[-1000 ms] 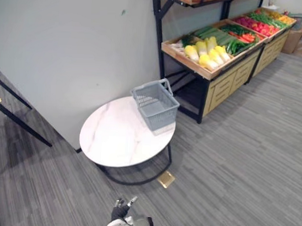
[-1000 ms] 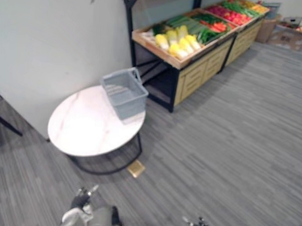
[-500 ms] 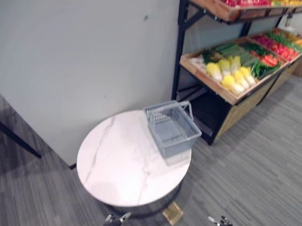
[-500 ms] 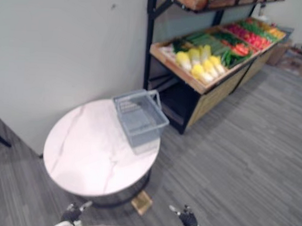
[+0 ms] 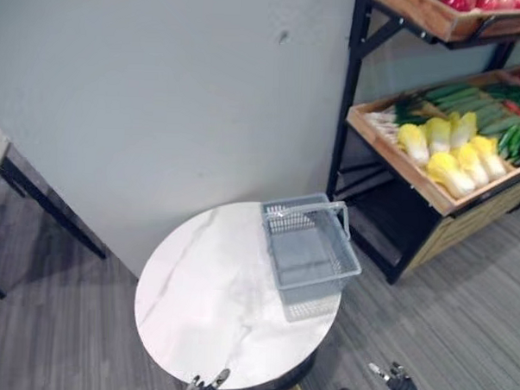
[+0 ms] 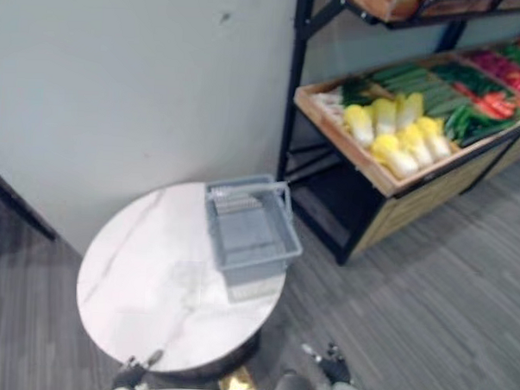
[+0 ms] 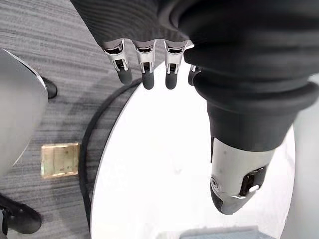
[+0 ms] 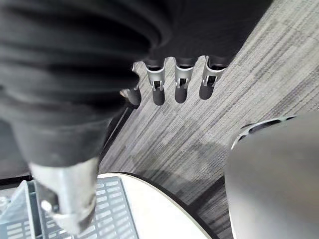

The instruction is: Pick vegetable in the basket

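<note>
Vegetables lie on the wooden tray (image 5: 398, 166) of the rack at the far right, well apart from both hands. The pale yellow cabbages (image 5: 443, 160) are the ones closest to the grey basket (image 5: 312, 252), which stands empty at the right edge of the round marble table (image 5: 204, 296). We judge a cabbage to be bulky and fairly firm through the core, with leafy sides that give a little; it is not slippery, but too broad for a pinch, so we would wrap fingers and thumb round its middle. The long green vegetables (image 5: 471, 96) behind look slim and smooth and may roll. The basket seems light and stiff, so a dropped cabbage could shift it.

By count we see one basket and two tables, one only in part; we make out five or six cabbages, though we cannot count them firmly. Our left hand (image 7: 144, 59) hangs low over the near rim of the table and our right hand (image 8: 179, 74) over the floor at the near right; on both, the fingers are straight and hold nothing.
</note>
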You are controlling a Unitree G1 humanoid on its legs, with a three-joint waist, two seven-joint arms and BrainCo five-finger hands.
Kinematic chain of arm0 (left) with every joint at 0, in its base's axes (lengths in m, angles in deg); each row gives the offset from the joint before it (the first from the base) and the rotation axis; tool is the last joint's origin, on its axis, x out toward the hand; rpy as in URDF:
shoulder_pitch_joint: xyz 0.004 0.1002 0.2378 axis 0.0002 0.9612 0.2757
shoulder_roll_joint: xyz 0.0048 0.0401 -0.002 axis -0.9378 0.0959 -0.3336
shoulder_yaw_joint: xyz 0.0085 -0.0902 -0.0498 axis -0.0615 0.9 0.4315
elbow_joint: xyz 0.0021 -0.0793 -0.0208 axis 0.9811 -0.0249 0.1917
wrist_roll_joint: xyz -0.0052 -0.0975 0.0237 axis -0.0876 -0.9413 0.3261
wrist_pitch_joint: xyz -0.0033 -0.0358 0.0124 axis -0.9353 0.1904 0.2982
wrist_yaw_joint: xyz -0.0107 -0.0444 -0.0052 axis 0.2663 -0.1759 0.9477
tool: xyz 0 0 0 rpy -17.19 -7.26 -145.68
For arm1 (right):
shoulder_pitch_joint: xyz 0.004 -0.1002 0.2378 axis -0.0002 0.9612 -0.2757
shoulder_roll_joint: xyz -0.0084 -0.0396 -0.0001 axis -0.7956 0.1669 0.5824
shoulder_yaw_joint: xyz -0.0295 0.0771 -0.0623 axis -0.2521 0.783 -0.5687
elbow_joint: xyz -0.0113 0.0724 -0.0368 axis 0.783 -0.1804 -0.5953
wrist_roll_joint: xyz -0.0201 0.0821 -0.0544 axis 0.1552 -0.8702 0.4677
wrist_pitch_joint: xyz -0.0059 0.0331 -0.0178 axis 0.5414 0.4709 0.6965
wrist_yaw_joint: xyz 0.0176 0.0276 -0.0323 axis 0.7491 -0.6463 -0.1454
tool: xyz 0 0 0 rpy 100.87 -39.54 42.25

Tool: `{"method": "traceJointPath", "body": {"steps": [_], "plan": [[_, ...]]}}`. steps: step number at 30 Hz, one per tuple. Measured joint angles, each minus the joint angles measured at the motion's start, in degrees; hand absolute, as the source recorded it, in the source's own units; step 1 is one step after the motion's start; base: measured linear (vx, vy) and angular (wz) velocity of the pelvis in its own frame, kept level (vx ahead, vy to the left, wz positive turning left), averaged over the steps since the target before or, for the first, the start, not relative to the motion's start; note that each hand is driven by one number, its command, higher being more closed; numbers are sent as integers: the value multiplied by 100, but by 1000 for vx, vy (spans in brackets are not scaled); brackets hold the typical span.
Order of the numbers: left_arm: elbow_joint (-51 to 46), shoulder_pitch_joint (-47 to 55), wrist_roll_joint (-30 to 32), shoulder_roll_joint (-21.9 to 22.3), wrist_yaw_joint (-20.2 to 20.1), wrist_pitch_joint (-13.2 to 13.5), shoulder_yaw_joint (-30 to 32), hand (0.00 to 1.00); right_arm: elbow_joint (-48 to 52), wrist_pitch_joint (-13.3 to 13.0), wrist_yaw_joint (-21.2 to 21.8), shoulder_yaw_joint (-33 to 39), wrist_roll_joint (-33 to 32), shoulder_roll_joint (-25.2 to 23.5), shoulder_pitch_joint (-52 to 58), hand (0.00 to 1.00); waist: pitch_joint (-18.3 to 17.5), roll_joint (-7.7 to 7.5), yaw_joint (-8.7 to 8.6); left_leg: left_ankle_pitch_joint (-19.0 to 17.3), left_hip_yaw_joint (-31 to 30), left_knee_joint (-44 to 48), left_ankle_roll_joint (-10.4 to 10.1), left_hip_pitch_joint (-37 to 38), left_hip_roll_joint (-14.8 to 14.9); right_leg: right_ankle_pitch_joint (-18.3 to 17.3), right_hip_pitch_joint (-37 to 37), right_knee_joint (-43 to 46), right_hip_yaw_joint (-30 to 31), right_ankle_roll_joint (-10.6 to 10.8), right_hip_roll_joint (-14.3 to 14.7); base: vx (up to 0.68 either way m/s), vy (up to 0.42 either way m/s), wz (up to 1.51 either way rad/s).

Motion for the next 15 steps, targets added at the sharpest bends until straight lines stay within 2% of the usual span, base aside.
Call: {"method": "traceJointPath", "body": {"steps": [2,5,7,9,10,11,12,13,14,15], "plan": [[36,45,20,11,7,5,120,0,-110,17,9,-28,9,-8,-53,0,-5,8,18,287,-126,18,-55,-44,130,-45,169,-187,-196,-78,102,160,-259,40],[47,51,6,-7,19,10,250,0,-218,23,5,-56,12,12,-118,0,-12,-26,13,500,-413,458,-46,-338,293,-98,549,-467,-569,-160,207,145,-226,55],[50,26,-32,-50,43,16,157,0,-192,24,-14,-92,11,49,-88,0,-6,-60,-3,682,-335,806,20,-566,304,-104,733,-635,-746,-193,186,124,-160,48],[25,22,-30,-105,104,43,-63,0,171,33,-61,-28,14,154,63,0,-6,-73,-2,1036,14,916,-24,-767,291,-55,895,-893,-935,-248,109,125,-116,46],[25,25,-31,-123,127,46,-129,0,327,37,-86,31,14,183,112,0,-10,-80,-17,1059,99,902,-24,-816,293,-47,926,-954,-993,-252,73,122,-63,41],[12,34,-26,-144,149,59,-197,0,609,46,-151,130,24,267,160,0,-9,-81,-62,951,213,833,-24,-852,293,-26,963,-1026,-1055,-250,32,112,-14,37],[-6,65,-13,-145,218,74,-210,0,1176,69,-308,341,66,433,183,0,-10,-80,-124,683,403,535,-62,-911,189,28,999,-1136,-1117,-249,-13,116,27,29],[-7,65,3,-144,240,74,-214,0,1451,66,-370,432,85,516,187,0,-9,-78,-137,639,422,391,-63,-952,134,53,998,-1169,-1128,-244,-23,88,56,11],[-26,68,69,-144,262,77,-211,0,1840,62,-491,571,240,665,187,0,-12,-71,-139,642,416,158,-75,-1012,57,80,986,-1176,-1131,-208,-24,88,90,-10],[-69,80,175,-142,310,82,-221,0,2268,55,-660,749,584,896,169,0,-16,-51,-141,818,412,-117,-50,-1037,8,93,975,-1171,-1115,-185,5,85,121,-28]]}}
